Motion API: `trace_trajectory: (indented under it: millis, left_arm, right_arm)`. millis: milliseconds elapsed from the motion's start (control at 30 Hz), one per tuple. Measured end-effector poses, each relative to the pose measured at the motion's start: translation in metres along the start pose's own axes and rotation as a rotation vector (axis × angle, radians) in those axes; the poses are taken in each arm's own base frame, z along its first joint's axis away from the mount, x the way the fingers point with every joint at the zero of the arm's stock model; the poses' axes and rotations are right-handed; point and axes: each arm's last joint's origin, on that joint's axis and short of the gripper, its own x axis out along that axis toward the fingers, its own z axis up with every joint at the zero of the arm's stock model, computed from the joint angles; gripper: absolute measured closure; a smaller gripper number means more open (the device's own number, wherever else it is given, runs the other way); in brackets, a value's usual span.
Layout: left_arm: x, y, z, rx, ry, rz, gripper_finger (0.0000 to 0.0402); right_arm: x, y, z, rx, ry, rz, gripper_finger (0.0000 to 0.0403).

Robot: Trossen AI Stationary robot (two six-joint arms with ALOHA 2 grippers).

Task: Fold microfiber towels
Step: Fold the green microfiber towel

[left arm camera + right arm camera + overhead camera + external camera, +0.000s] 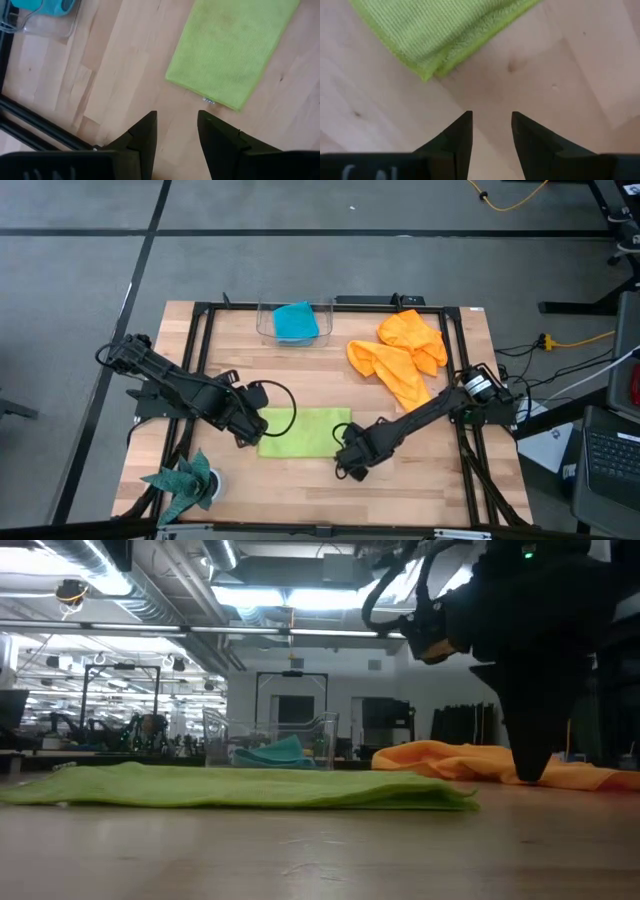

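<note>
Table (pixel 330 485): wooden top in a black frame
Orange towels (pixel 402 352): two, crumpled together at the far right
Lime-green towel (pixel 305 431): folded flat, front centre, long axis left-right between the grippers
Turquoise-blue towel (pixel 295 321): bunched in a clear bin (pixel 266 320) at the far edge
Left gripper (pixel 176 131): fingers parted, nothing held, just beside the green towel's left end
Right gripper (pixel 491 129): fingers parted, nothing held, off the towel's right front corner
Right wrist view only: doubled layers at that corner
</note>
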Motion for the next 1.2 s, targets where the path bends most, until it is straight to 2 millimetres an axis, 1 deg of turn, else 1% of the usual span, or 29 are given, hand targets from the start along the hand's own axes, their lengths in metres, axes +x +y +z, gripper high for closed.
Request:
trace_trajectory:
  millis: [100,200,367,500,600,700,867,1000,1067,1200]
  left_arm:
    - [0.000,0.000,0.000,-0.019,0.000,-0.001,0.0268]
    - [-0.005,0.002,0.000,-0.027,-0.008,-0.019,0.0268]
    - [-0.037,0.023,-0.009,-0.050,-0.106,-0.117,0.0268]
    - [-0.054,0.046,-0.024,-0.061,-0.216,-0.143,0.0268]
    - [-0.056,0.062,-0.038,-0.098,-0.296,-0.168,0.0268]
    - [-0.048,0.070,-0.047,-0.100,-0.368,-0.191,0.0268]
    - [-0.035,0.079,-0.057,-0.095,-0.386,-0.161,0.0268]
    - [-0.027,0.077,-0.059,-0.081,-0.369,-0.138,0.0268]
    - [-0.024,0.077,-0.060,-0.078,-0.365,-0.131,0.0268]
    - [-0.020,0.073,-0.059,-0.068,-0.354,-0.115,0.0268]
  right_arm:
    - [-0.012,0.006,0.004,0.009,-0.003,0.039,0.0264]
    - [-0.037,0.013,0.012,-0.050,-0.026,0.070,0.0264]
    - [-0.081,0.025,0.024,-0.224,-0.152,0.128,0.0264]
    - [-0.110,0.031,0.032,-0.229,-0.271,0.172,0.0264]
    - [-0.129,0.032,0.038,-0.227,-0.405,0.150,0.0264]
    - [-0.145,0.032,0.043,-0.239,-0.520,0.126,0.0264]
    - [-0.161,0.036,0.048,-0.217,-0.638,0.158,0.0264]
    - [-0.164,0.038,0.051,-0.213,-0.678,0.172,0.0264]
    - [-0.164,0.037,0.055,-0.208,-0.664,0.191,0.0264]
    - [-0.162,0.032,0.065,-0.182,-0.581,0.261,0.0264]
